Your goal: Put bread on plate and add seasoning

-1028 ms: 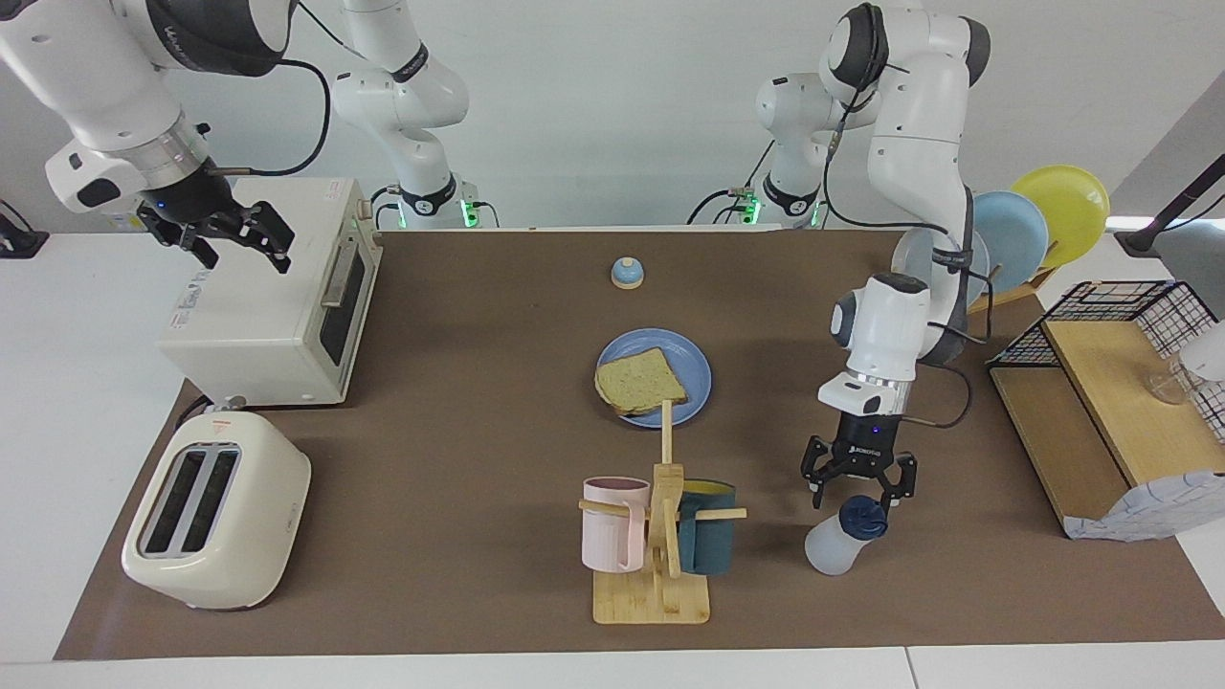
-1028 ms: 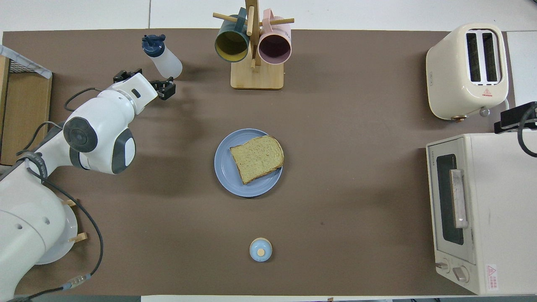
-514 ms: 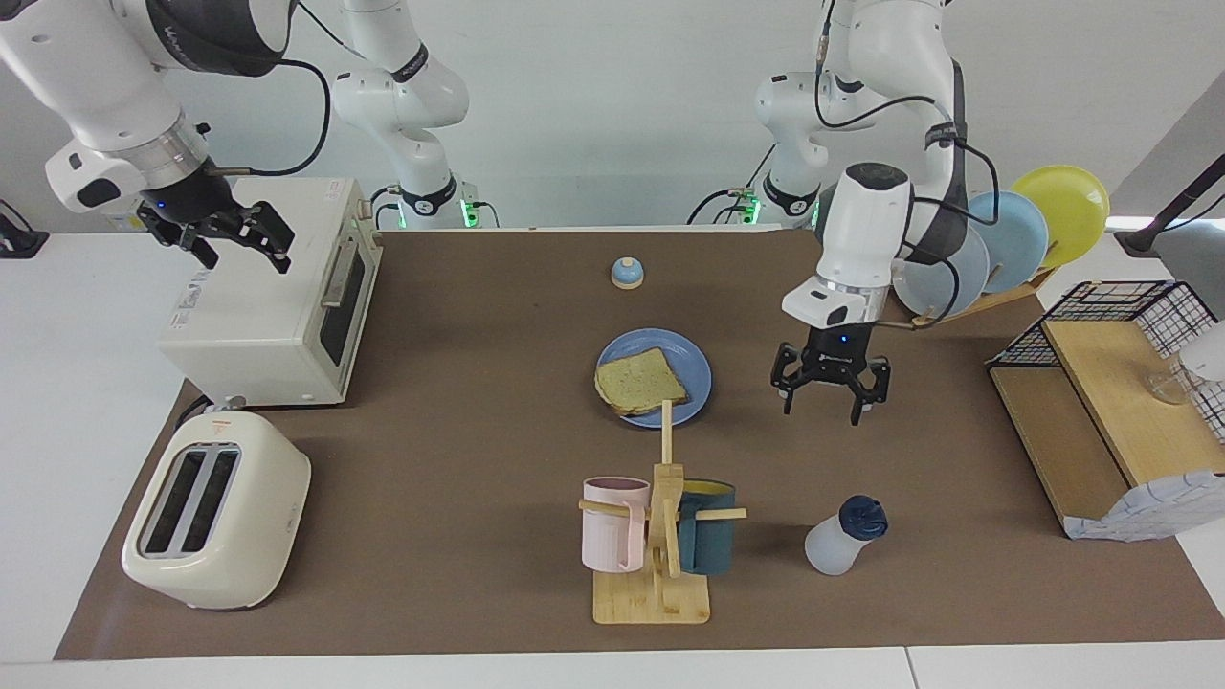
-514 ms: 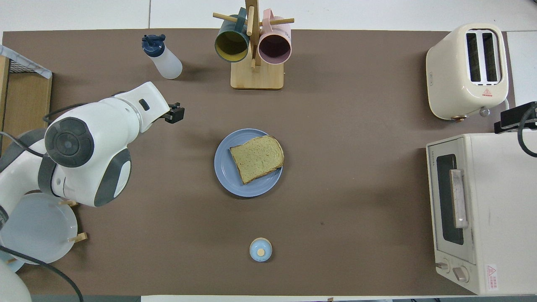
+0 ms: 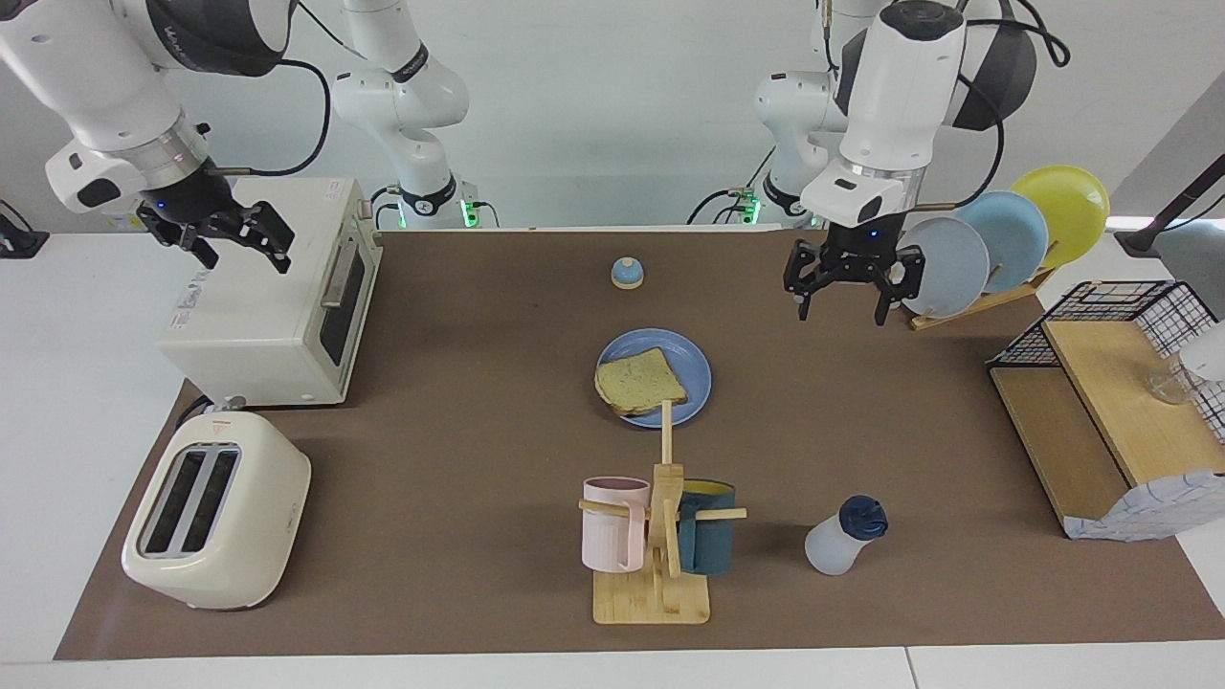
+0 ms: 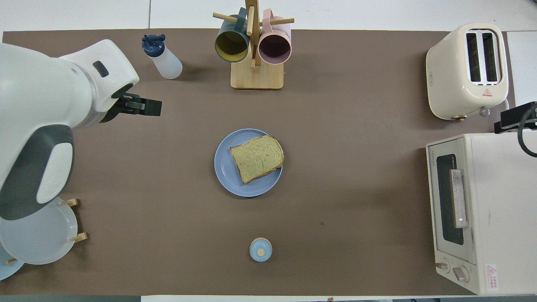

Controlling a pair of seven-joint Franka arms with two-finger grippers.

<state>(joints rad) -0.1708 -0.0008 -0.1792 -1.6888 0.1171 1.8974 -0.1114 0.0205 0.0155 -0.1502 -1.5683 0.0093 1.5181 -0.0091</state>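
- The bread (image 5: 639,381) lies on the plate (image 5: 694,368) mid-counter; seasoning (image 5: 844,537) stands upright beside the mug rack (image 5: 660,536).
- The left gripper (image 5: 850,285) hangs high near the plate rack (image 5: 986,292), jaws spread, empty, the nearer one.
- The right gripper (image 5: 222,241) waits over the oven (image 5: 268,306), jaws spread.

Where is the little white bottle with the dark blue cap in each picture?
Facing view: the seasoning bottle stands low in the picture, right of the middle, alone on the brown mat.
Overhead view: the same bottle is near the top, left of the middle.
Shared landmark: in both pictures it stands beside the wooden mug rack, toward the left arm's end of the table.
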